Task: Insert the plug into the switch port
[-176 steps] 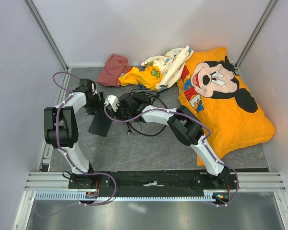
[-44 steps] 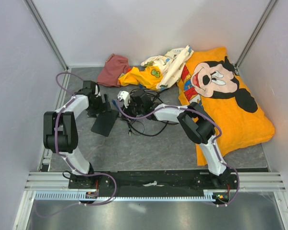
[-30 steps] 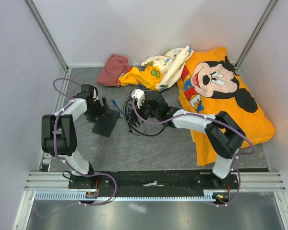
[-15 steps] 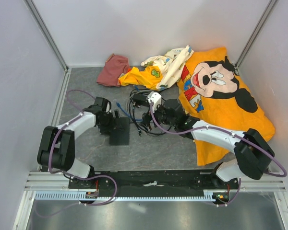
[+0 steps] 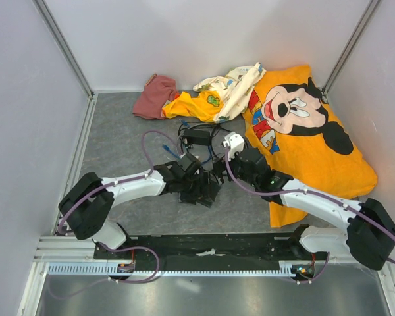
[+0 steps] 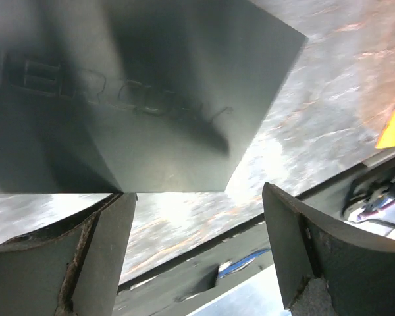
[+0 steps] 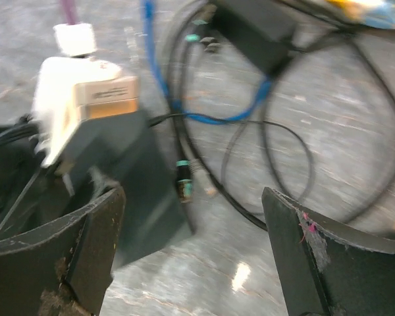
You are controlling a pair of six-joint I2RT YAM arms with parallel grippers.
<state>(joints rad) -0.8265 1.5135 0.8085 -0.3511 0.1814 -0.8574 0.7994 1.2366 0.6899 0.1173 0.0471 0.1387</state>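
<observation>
The switch [image 5: 206, 195] is a flat black box near the middle of the table; its lettered face fills the top of the left wrist view [image 6: 151, 99]. My left gripper [image 5: 195, 185] [image 6: 194, 191] is open, its left fingertip at the box's lower edge, table and a dark strip showing in the gap. My right gripper [image 5: 217, 174] [image 7: 191, 191] hangs open just right of the switch [image 7: 141, 197], above black cable ends. The bright-blue cable [image 7: 163, 79] loops behind; a blue end [image 5: 167, 150] lies by the left forearm. The plug itself is too small to make out.
A black adapter [image 5: 196, 137] [image 7: 253, 23] and black cable loops [image 7: 283, 151] lie behind the grippers. An orange Mickey pillow [image 5: 316, 151] covers the right side. Crumpled clothes [image 5: 214, 99] and a maroon cloth [image 5: 157, 95] sit at the back. Walls close in on three sides.
The left gripper has swept right and toward the near edge, the switch moving with it. The right arm has swung right, so its gripper now hangs beside the switch.
</observation>
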